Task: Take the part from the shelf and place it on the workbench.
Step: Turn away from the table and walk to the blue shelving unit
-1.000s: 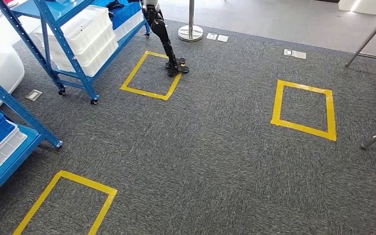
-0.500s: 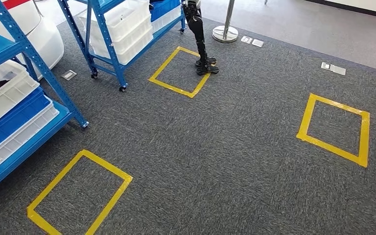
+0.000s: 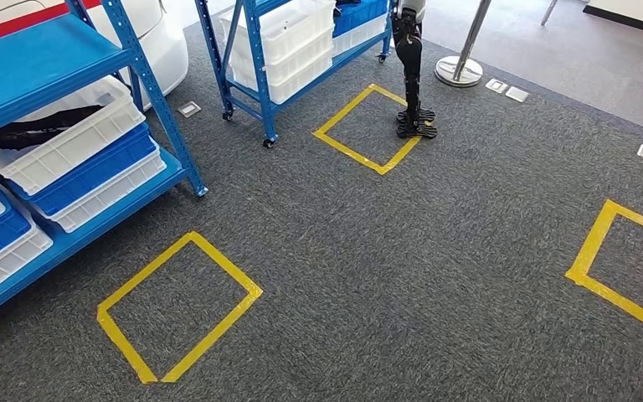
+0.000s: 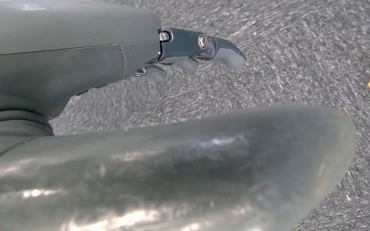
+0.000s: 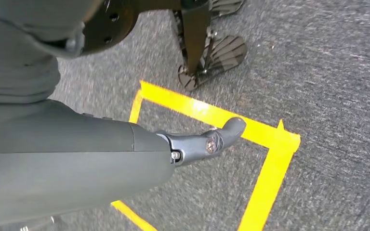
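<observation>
A blue shelf [image 3: 42,59] stands at the left of the head view. On its lower level a white bin [image 3: 75,146] holds a long black part [image 3: 33,134]; blue and white bins are stacked beneath and beside it. My left hand [image 4: 101,62] hangs over grey carpet, its dark fingers [image 4: 192,48] apart from the thick thumb and nothing between them. My right hand [image 5: 125,154] hangs above a yellow tape corner [image 5: 270,144], one finger [image 5: 217,139] stretched out, holding nothing.
A second blue wheeled shelf [image 3: 255,75] with white bins [image 3: 289,42] stands farther back. Another robot's black leg [image 3: 410,75] stands on the edge of a yellow tape square [image 3: 368,126]. More tape squares [image 3: 176,310] [image 3: 619,268] mark the carpet. A stanchion base [image 3: 459,71] sits behind.
The camera has turned left: the whole scene slid right. The near shelf now fills more of the left side and the bin with the black part has come into view.
</observation>
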Controlling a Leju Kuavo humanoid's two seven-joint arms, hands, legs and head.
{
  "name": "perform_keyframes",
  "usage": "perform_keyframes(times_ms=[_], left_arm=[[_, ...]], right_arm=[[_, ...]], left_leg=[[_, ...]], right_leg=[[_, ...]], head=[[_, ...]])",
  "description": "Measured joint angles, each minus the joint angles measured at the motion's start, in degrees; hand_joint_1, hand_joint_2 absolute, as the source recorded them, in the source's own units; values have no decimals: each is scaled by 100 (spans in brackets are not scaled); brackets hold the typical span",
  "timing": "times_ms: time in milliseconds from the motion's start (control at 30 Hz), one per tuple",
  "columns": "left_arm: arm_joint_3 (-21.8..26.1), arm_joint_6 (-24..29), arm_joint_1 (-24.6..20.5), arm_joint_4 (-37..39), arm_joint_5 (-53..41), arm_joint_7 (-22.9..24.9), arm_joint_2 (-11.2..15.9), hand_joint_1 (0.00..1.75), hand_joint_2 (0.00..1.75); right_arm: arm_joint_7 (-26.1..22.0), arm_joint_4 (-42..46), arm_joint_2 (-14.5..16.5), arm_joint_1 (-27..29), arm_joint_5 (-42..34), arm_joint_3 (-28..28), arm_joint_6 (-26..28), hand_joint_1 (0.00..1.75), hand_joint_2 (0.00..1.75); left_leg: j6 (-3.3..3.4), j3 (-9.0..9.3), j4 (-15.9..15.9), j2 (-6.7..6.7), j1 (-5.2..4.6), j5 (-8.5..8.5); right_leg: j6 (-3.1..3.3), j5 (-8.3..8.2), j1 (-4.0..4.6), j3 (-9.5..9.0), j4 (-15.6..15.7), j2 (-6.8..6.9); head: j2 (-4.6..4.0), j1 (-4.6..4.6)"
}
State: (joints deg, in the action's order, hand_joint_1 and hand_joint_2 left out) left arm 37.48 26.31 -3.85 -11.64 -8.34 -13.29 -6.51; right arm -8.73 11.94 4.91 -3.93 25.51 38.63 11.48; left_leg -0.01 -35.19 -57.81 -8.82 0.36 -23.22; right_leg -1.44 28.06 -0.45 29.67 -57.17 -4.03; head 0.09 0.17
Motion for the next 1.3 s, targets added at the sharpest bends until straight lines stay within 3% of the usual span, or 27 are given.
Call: perform_keyframes(times_ms=[33,100,167,233,267,300,333,400,467,533,567,633,700,767,800,833,900,967,1033,1067,1100,1200,1267,1300], left_arm=[[1,-1,11,1,3,-1,5,0,0],[1,-5,29,1,22,-6,9,0,0],[2,-28,25,1,45,-19,5,0,0],[2,-52,23,1,60,-30,4,0,0],[2,-56,28,1,64,-33,5,0,0],[2,-56,33,1,68,-34,6,0,0],[2,-56,36,1,71,-35,7,0,0],[2,-59,28,-2,71,-40,9,0,0],[2,-74,11,-3,72,-70,8,0,0],[4,-139,9,-3,83,-122,7,0,0],[5,-183,14,-3,90,-145,6,0,0],[8,-254,12,-3,99,-174,5,0,0],[9,-311,-2,-3,99,-182,8,0,0],[9,-391,-6,-3,99,-178,9,0,0],[10,-448,0,-3,99,-169,9,0,0],[10,-498,6,-3,98,-155,7,0,0],[11,-584,13,-2,97,-131,1,0,0],[11,-620,14,-1,94,-134,-4,0,0],[11,-635,32,-1,87,-155,-4,0,0],[14,-639,48,-1,84,-163,-2,0,0],[16,-641,60,-1,82,-170,1,0,0],[20,-657,56,1,75,-181,1,0,0],[20,-670,52,1,67,-177,-3,0,0],[20,-674,54,1,63,-162,-4,0,0]], right_arm=[[1,1,4,-6,2,1,-4,0,0],[1,1,6,-4,8,2,-9,0,0],[1,2,1,14,14,2,-9,0,0],[2,1,0,30,15,2,-9,0,0],[3,1,0,30,15,2,-10,0,0],[3,1,2,27,15,2,-10,0,0],[3,1,5,24,15,2,-11,0,0],[3,1,8,19,15,2,-11,0,0],[1,2,5,15,15,2,-11,0,0],[-1,2,4,-5,16,2,-11,0,0],[-2,3,4,-18,16,2,-11,0,0],[-7,3,4,-23,18,2,-11,0,0],[-9,1,7,-5,21,3,-11,0,0],[-8,-1,7,20,25,4,-11,0,0],[-8,-1,4,29,27,4,-11,0,0],[-8,-1,0,29,29,5,-11,0,0],[-9,-1,-12,26,33,7,-11,0,0],[-10,-1,-18,22,40,8,-11,0,0],[-9,-1,-18,17,52,8,-11,0,0],[-8,0,-18,13,60,8,-11,0,0],[-8,0,-19,13,65,9,-11,0,0],[-9,-1,-26,41,70,10,-10,0,0],[-8,-1,-29,57,70,10,-12,0,0],[-8,-1,-29,58,73,10,-16,0,0]], left_leg=[[-31,-21,2,-24,11,15],[-77,-148,-218,257,1,-143],[-106,-448,-870,696,-5,-551],[-141,-751,-1543,840,21,-843],[-153,-789,-1657,860,30,-851],[-161,-699,-1535,887,37,-753],[-164,-497,-1213,947,40,-588],[-142,-19,-419,1201,27,-315],[-80,177,-79,1310,-2,-252],[-1,154,-69,1158,-20,-230],[35,149,-50,1085,-15,-210],[113,140,-16,942,20,-163],[163,98,-11,786,33,-130],[179,66,-13,601,30,-110],[174,61,-14,503,30,-100],[163,60,-14,417,31,-90],[123,54,-21,256,26,-68],[64,29,-26,123,5,-45],[-3,1,-10,-2,4,-12],[-30,-20,-24,11,10,-14],[-55,-68,-108,131,6,-77],[-118,-463,-950,713,5,-610],[-156,-716,-1509,840,35,-831],[-173,-719,-1549,866,50,-795]], right_leg=[[43,-23,-11,-10,9,72],[146,-67,-36,-10,36,241],[213,-75,-23,-2,44,421],[227,-69,1,10,42,616],[228,-67,5,16,41,703],[224,-62,4,15,40,787],[214,-53,1,7,39,861],[167,-19,29,-19,32,996],[105,12,69,-52,30,1112],[46,24,75,-87,41,1228],[18,47,64,-83,16,1210],[4,256,42,87,-351,898],[35,596,16,474,-1142,527],[8,737,3,760,-1670,435],[-38,661,-5,746,-1599,418],[-90,519,-15,630,-1324,392],[-164,182,-47,253,-486,148],[-112,21,-49,56,-35,-39],[-9,-13,-20,21,2,45],[32,-33,-29,2,13,122],[80,-55,-43,-16,29,201],[181,-75,-52,-24,56,457],[195,-63,-35,-24,53,634],[195,-55,-33,-27,52,721]], head=[[0,-1],[0,-31],[0,-73],[0,-85],[0,-88],[0,-90],[0,-90],[0,-88],[0,-69],[0,-57],[0,-55],[0,-32],[0,-2],[0,4],[0,5],[0,6],[0,11],[0,2],[0,-6],[0,-8],[0,-22],[0,-91],[0,-94],[0,-98]])
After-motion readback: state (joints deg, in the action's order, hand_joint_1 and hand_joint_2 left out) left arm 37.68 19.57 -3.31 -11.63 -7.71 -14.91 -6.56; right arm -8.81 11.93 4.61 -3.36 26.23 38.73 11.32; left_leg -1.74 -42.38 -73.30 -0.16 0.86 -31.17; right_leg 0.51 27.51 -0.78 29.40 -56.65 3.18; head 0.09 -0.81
